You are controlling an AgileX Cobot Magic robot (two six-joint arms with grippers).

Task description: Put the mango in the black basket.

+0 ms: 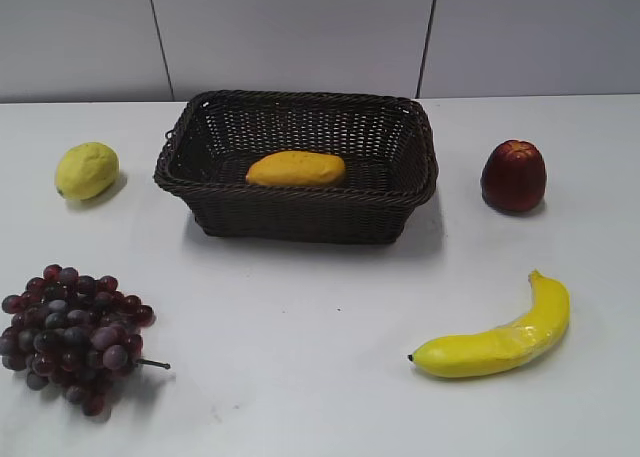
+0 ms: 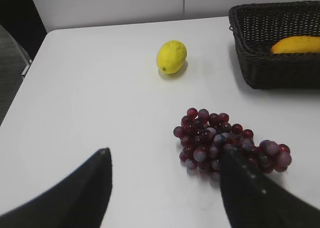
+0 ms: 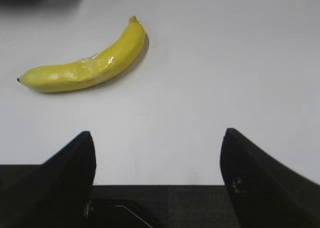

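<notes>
Resting inside the black basket [image 1: 300, 192], at 12 o'clock on the surface [image 1: 300, 377], the mango [image 1: 296, 169] looks placed; task reads complete. Best practice now: keep both arms clear. Left gripper [image 2: 165, 188] spread, empty, above grapes [image 2: 225, 140]. Right gripper [image 3: 157, 180] spread, empty, banana [image 3: 85, 61] at 11 o'clock. Fingertips cut off; mango's underside hidden.

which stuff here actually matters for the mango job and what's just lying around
Part of the job:
mango, lying inside the basket
black basket

Just lying about:
lemon
grapes
banana
red apple
</notes>
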